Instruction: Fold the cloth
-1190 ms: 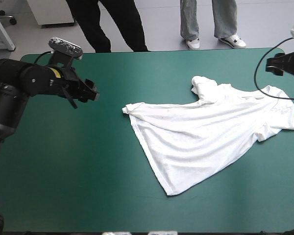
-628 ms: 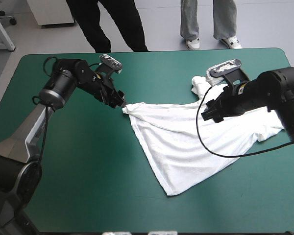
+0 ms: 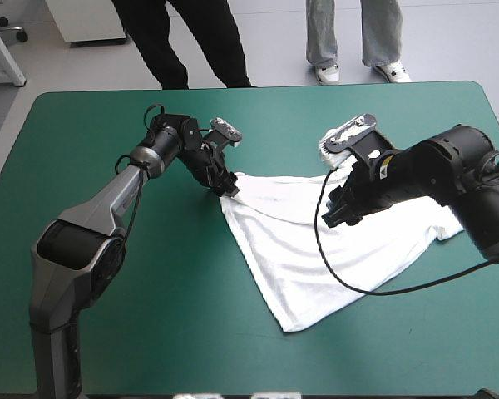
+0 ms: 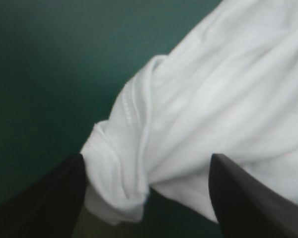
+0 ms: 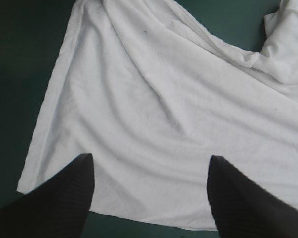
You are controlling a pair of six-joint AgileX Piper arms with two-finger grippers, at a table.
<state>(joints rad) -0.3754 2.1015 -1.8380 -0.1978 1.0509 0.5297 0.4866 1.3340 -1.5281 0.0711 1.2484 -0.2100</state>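
The white T-shirt (image 3: 316, 249) lies spread and creased on the right half of the table. Its rolled left corner (image 4: 119, 168) sits between the black fingers of my left gripper (image 3: 226, 187), which stands open (image 4: 146, 158) around it. My right gripper (image 3: 334, 214) hovers high over the middle of the shirt, open (image 5: 150, 158), with flat white cloth (image 5: 164, 99) beneath and ahead of it. A bunched sleeve (image 5: 288, 54) lies on the far side, beyond the right gripper. The right arm hides part of the shirt's right side in the high view.
The teal-green cover (image 3: 133, 316) shows on the table's left half and along its front edge. The shirt's pointed near corner (image 3: 289, 326) reaches toward the front edge.
Both arms have come in from the table's sides. The left gripper reached the shirt's left corner and pushed it slightly right. The right gripper moved down over the shirt's middle.
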